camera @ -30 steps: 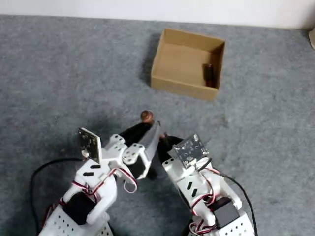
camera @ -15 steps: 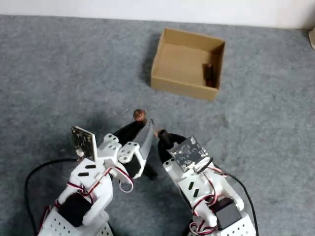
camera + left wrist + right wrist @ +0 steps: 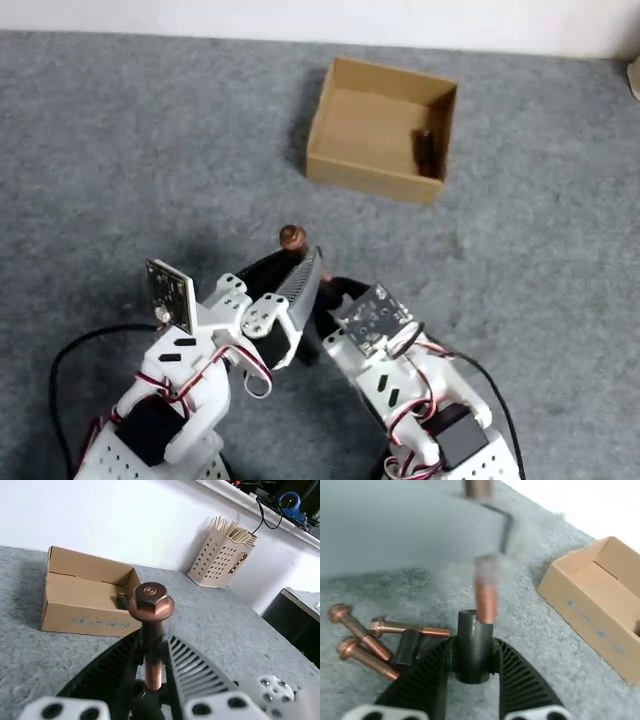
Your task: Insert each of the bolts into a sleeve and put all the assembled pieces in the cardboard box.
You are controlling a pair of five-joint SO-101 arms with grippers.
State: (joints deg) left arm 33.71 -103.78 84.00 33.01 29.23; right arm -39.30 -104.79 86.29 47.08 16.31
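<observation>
Now the left gripper (image 3: pixel 152 641) clamps the shank of 1 copper-coloured metal hex-flange bolt (image 3: pixel 151 605), tip at the mouth of the black cylindrical sleeve (image 3: pixel 470 632) pinched in the right gripper (image 3: pixel 472 647), near centre, well short of the far brown cardboard box (image 3: pixel 368 178); both look rigid, light, slippery, so hold mid-body.

Grey felt tabletop (image 3: pixel 120 150), white wall (image 3: pixel 100 510), beige perforated holder (image 3: pixel 220 562) of wooden sticks (image 3: pixel 232 529)

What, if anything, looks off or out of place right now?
Nothing is spilled or damaged. One possible oddity: the bolt in the left gripper seems to meet the sleeve in the right gripper toward one side of its mouth rather than centred, though I cannot be sure.
</observation>
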